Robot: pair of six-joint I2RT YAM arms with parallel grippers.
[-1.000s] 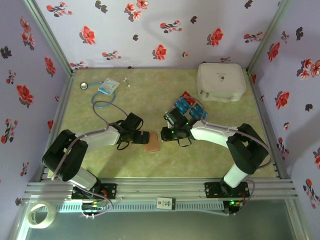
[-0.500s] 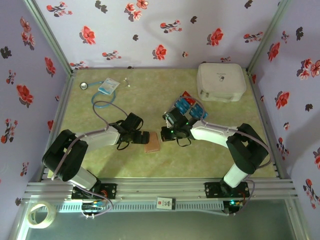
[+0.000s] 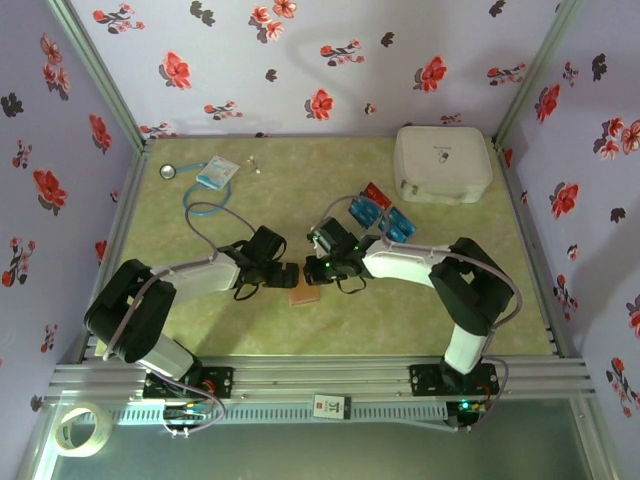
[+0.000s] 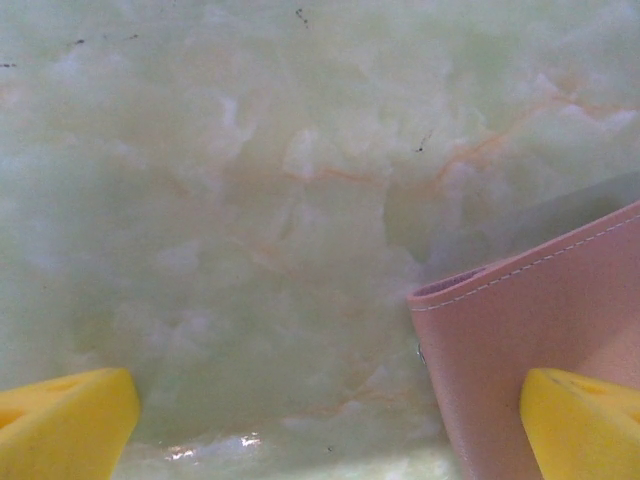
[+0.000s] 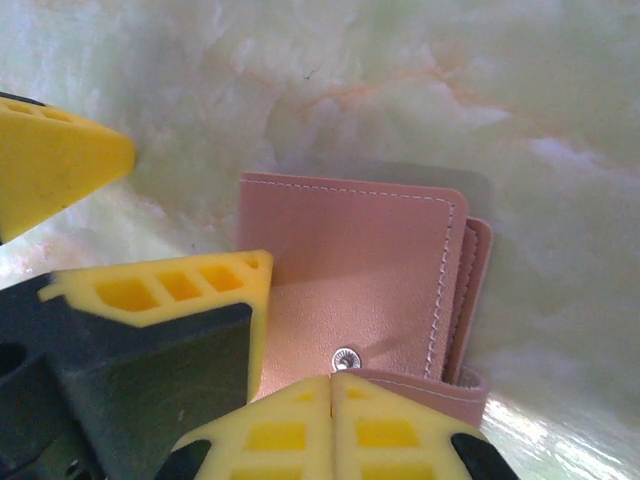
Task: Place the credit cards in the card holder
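None of the flat red and blue credit cards is in yet. They lie in a loose cluster on the green marbled table, well apart from the small tan-pink leather card holder, which sits at the near middle between the two arms. So the whole job looks to be ahead: get a pocket open, fetch the cards, slide them in.

The left hand is spread wide, one yellow fingertip over the holder's edge and the other over bare table. The right hand has its fingers pressed together, tips at the holder's near flap just by the metal snap. Whether they pinch any leather I cannot tell, and no card shows between them.

Against a second ago — the right arm has swung away from the cards and over to the holder, uncovering the cluster. The left arm has not budged, and the holder lies much where it was.
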